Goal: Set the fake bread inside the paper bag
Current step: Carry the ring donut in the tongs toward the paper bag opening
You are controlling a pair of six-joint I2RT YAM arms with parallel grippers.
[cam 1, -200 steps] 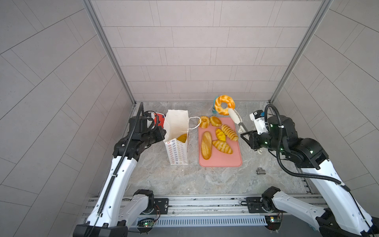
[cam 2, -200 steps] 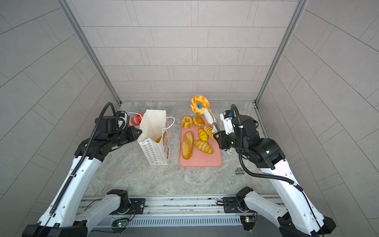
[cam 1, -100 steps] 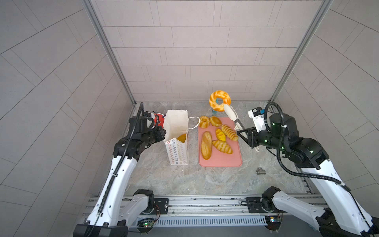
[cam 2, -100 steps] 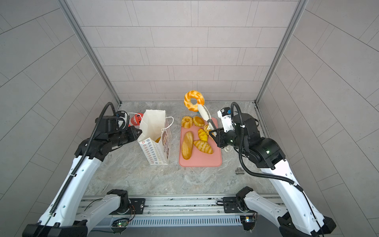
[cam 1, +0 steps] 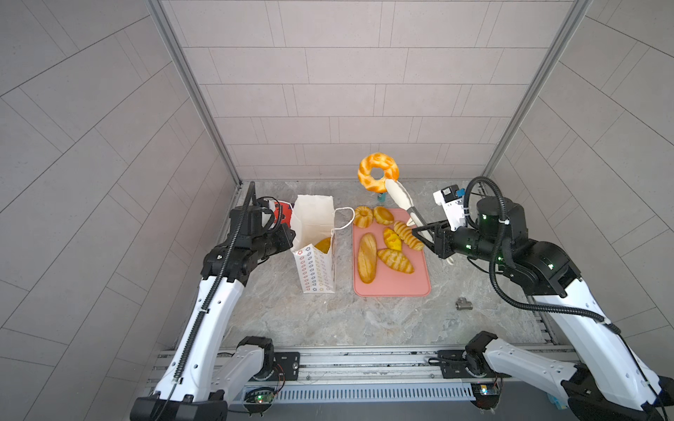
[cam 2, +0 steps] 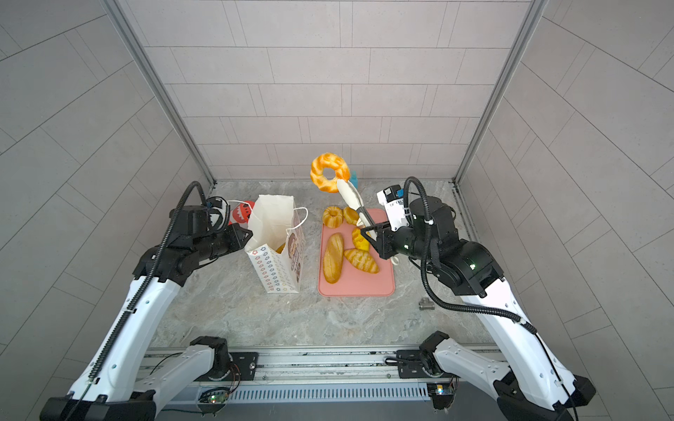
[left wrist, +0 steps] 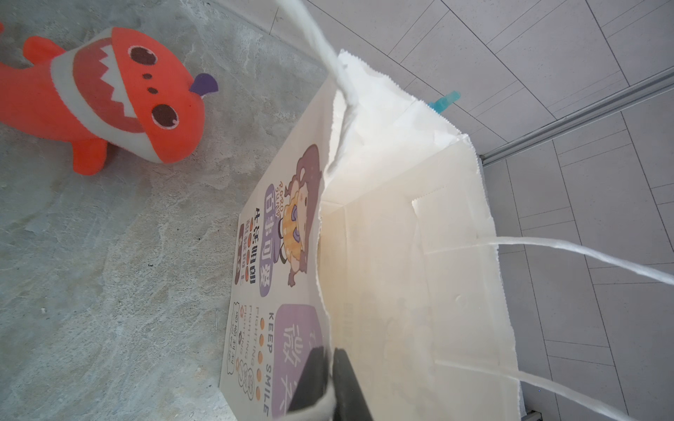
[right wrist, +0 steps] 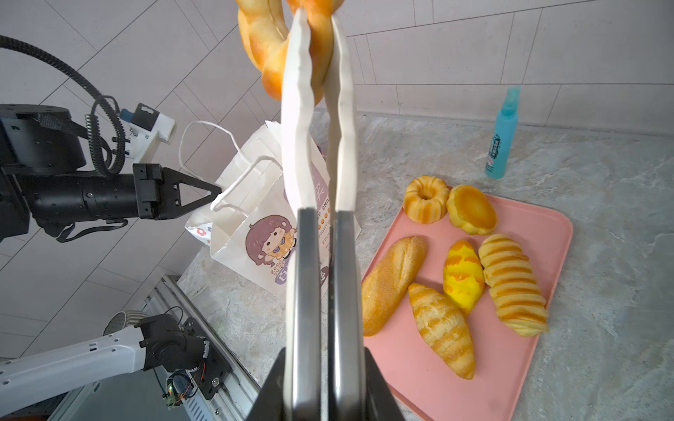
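Right wrist view: the right gripper [right wrist: 321, 386] is clamped on a pair of tongs [right wrist: 297, 153]. Their white tips pinch the braided ring bread [right wrist: 262, 47], which is held up in the air, clear of the pink tray [right wrist: 510, 371]. On the tray lie a fluted ring [right wrist: 412, 211], a round bun [right wrist: 472, 209], a long loaf [right wrist: 394, 284], a yellow oval bun [right wrist: 463, 277] and two striped rolls [right wrist: 512, 284]. The paper bag [cam 1: 315, 269] stands upright just beside the tray, mouth open, with a yellow bread [cam 1: 324, 244] inside. The left gripper [left wrist: 330, 355] is closed on the bag's wall, on the side away from the tray.
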